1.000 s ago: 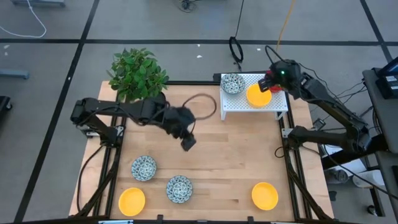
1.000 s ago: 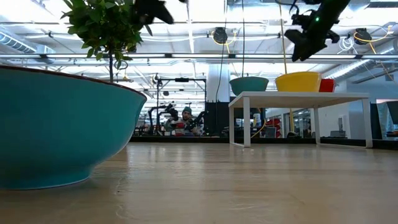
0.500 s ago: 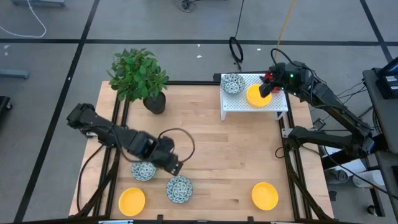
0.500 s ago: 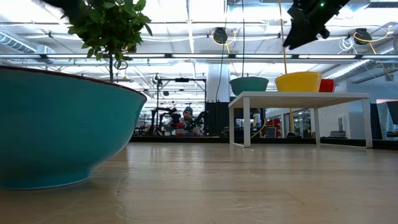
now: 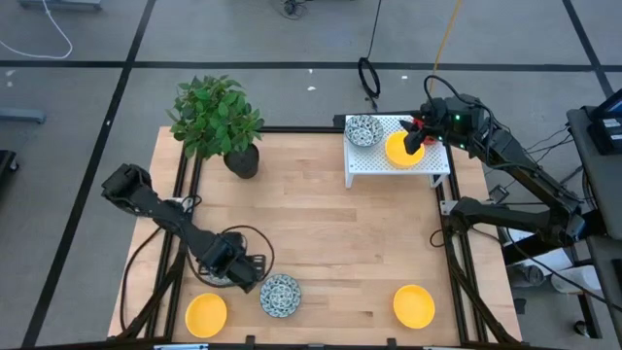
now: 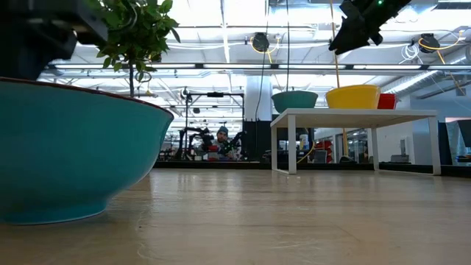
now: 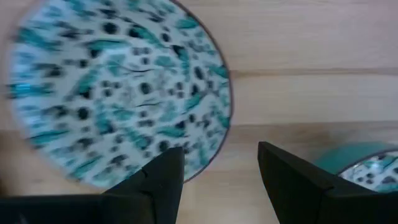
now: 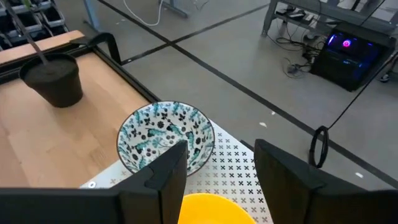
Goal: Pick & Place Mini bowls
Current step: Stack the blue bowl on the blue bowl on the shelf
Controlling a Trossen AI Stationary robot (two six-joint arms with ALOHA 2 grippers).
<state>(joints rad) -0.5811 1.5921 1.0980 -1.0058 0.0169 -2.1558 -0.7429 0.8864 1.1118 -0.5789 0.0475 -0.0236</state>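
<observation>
My left gripper point(image 5: 240, 271) is open, low over the patterned bowl point(image 7: 118, 93) at the table's near left. One finger stands over the bowl's inside and one outside its rim point(image 7: 227, 112); I see no contact. A second patterned bowl point(image 5: 280, 295) rests on its base beside it. Yellow bowls sit at the near left point(image 5: 206, 314) and near right point(image 5: 414, 305). My right gripper point(image 5: 416, 138) hovers open above the white stand point(image 5: 428, 173), over the yellow bowl point(image 5: 400, 152) there. A patterned bowl point(image 8: 166, 137) and a red bowl point(image 6: 386, 101) also stand on it.
A dark pot with a leafy plant point(image 5: 216, 119) stands at the table's far left corner. The white stand takes the far right corner. Bare wood point(image 5: 350, 243) fills the middle of the table. In the low view, a teal-sided bowl point(image 6: 73, 147) fills the near left.
My left arm has swung from the table's middle toward the near left edge and come down over the patterned bowl. My right gripper has risen a little above the stand. No bowl has moved.
</observation>
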